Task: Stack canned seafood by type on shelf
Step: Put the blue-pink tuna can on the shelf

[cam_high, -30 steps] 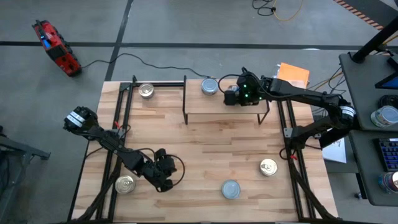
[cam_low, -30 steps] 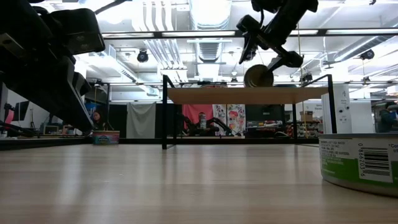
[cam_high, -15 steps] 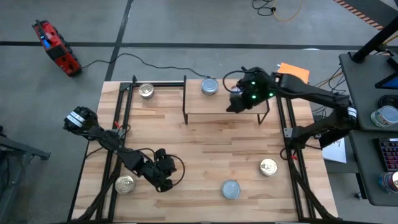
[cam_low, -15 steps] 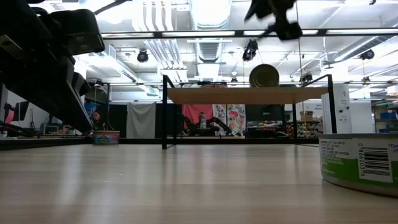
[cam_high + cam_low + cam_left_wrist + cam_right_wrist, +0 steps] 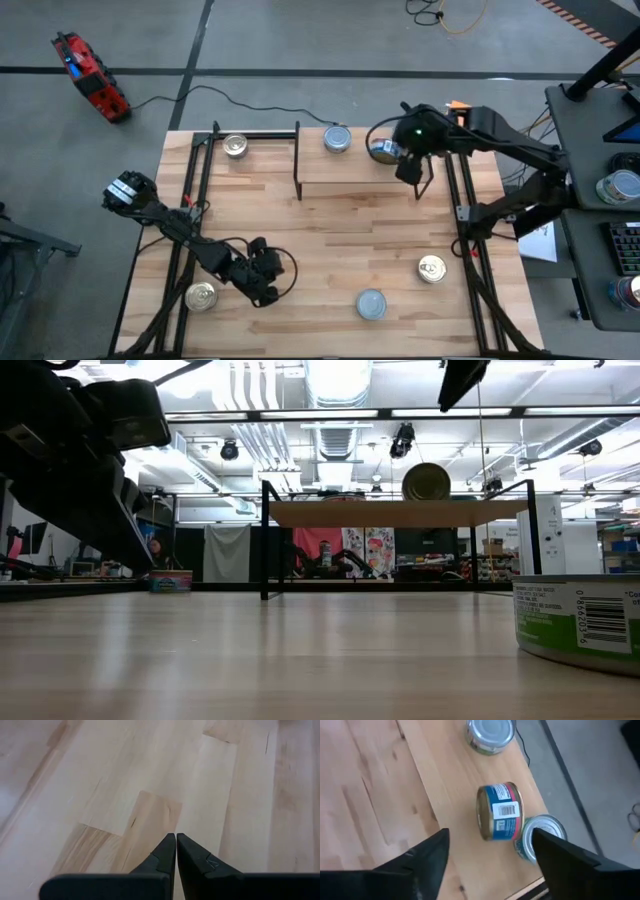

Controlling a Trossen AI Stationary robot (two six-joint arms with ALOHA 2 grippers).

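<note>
The shelf (image 5: 350,175) stands at the table's far edge, a plank on black legs (image 5: 400,513). On it, one blue-labelled tin (image 5: 500,817) lies on its side, its round end showing in the low view (image 5: 426,482), against an upright pale-topped tin (image 5: 541,839). Another pale-topped tin (image 5: 338,138) stands farther left on the plank. My right gripper (image 5: 410,168) hovers open above the shelf's right end (image 5: 492,865), touching nothing. My left gripper (image 5: 262,285) is shut (image 5: 176,840) low over the table's near left, beside a gold-topped tin (image 5: 202,296).
Loose tins stand on the table: a gold-topped one at the far left (image 5: 235,146), a gold-topped one near the right (image 5: 432,268) and a pale-topped one at the near edge (image 5: 371,304), large in the low view (image 5: 578,622). Black frame rails run along both table sides.
My right gripper has let go of the blue-labelled tin, risen clear of the shelf and drawn toward the table's right edge. The tin stays on the shelf's right end, lying on its side. The left arm has kept still.
</note>
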